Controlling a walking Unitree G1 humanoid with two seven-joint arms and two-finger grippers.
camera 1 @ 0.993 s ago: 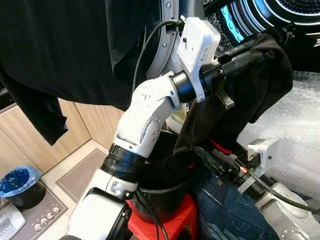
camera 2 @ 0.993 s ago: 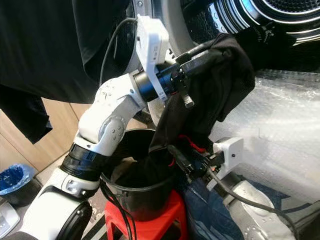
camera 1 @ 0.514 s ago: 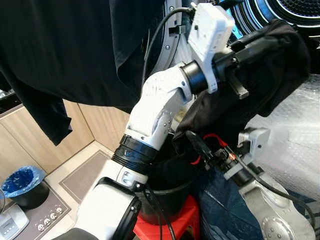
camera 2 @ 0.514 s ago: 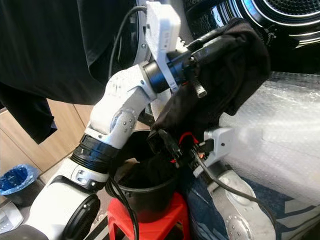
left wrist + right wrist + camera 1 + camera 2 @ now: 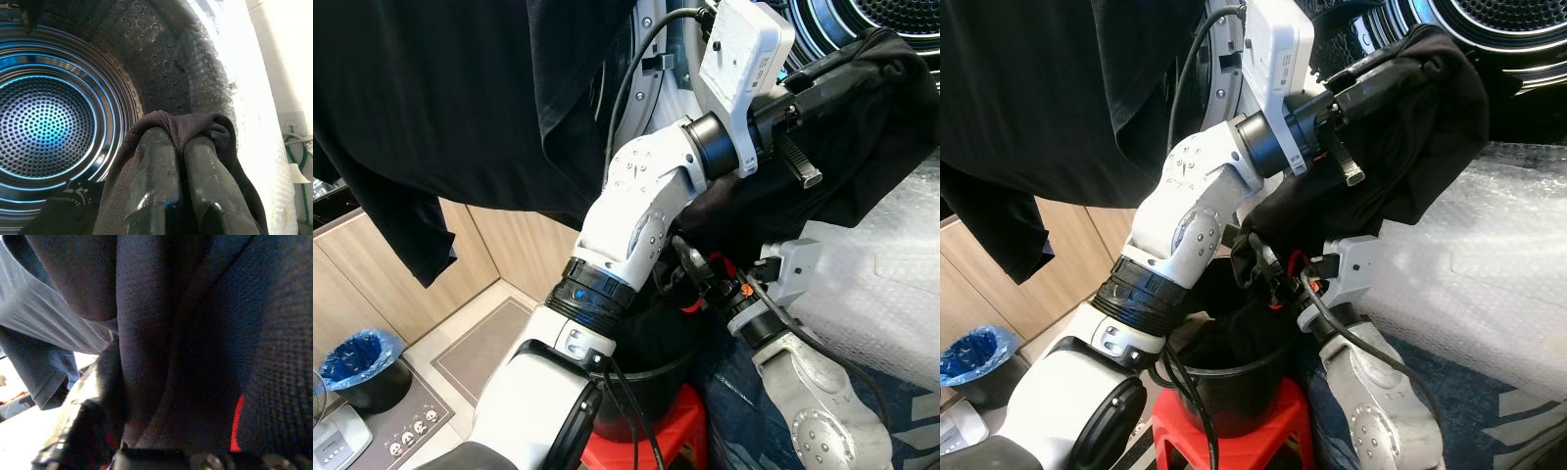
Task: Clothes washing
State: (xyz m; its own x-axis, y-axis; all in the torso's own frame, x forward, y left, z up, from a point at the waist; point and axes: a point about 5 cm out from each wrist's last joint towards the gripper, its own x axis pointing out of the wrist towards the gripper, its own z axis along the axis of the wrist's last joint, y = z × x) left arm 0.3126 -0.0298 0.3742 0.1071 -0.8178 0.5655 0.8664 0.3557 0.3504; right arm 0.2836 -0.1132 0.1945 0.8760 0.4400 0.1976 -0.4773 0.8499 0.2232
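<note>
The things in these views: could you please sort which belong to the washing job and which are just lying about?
Job: black garment clamped in left gripper; washer drum; black bucket; right gripper in the cloth.
Lying about: red stool; blue-lined bin; hanging black shirt.

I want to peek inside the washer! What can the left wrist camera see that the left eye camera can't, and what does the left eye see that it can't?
The left wrist view looks into the washing machine drum: shiny holed metal lit blue at the back.

The left eye view shows the black bucket on a red stool, the right gripper low against the cloth, and a blue-lined bin.

Both show the left gripper shut on the black garment, lifted at the drum mouth.
</note>
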